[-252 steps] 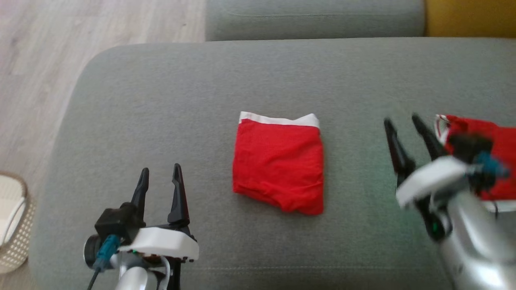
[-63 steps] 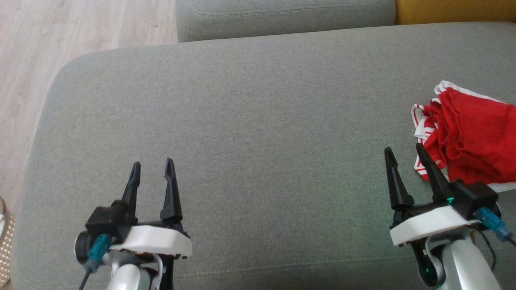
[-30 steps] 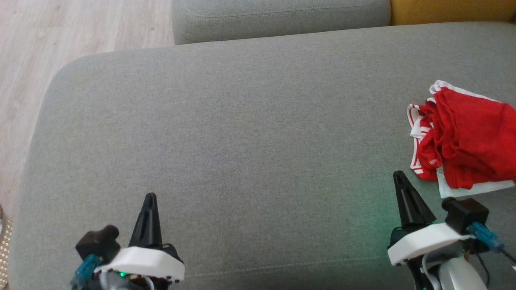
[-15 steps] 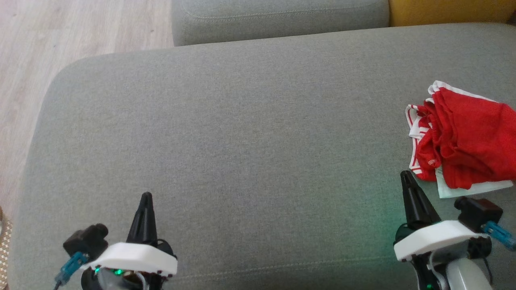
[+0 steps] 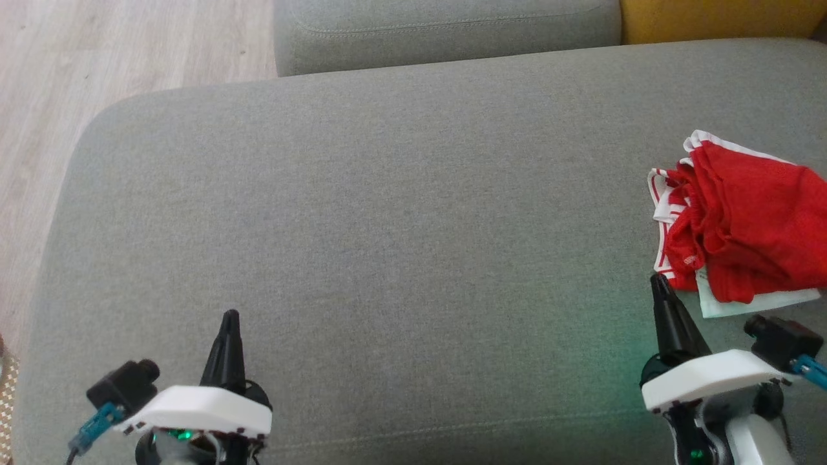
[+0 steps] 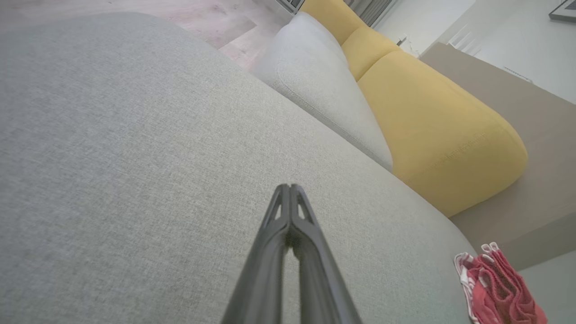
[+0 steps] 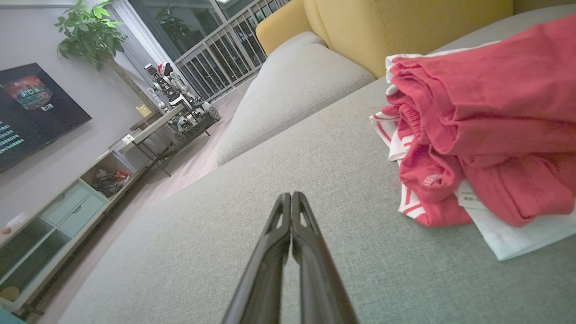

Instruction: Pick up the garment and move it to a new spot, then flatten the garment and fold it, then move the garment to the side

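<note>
At the near left corner of the grey sofa seat (image 5: 387,194), our left gripper (image 5: 229,315) hovers with its two dark fingers pressed together, holding nothing. The left wrist view shows the fingertips (image 6: 284,191) meeting over bare fabric. Between the arms stretches the seat's plain grey weave. Toward the near right, our right gripper (image 5: 659,279) is likewise pinched closed and empty, its point aimed up the seat. Just beyond and to the right of that point lies the red garment (image 5: 753,213), folded on top of a striped cloth (image 5: 660,206) and a white cloth (image 5: 762,302) at the seat's right edge, partly cut by the frame. In the right wrist view the garment (image 7: 486,112) sits just beside the closed fingers, up and to their right — not touching. Its long axis seems to run across the seat toward the right edge, though we cannot be sure. We judge the garment already set aside — any further reach falls to the right arm, far nearer than the left, and its fingers would first need to part.
</note>
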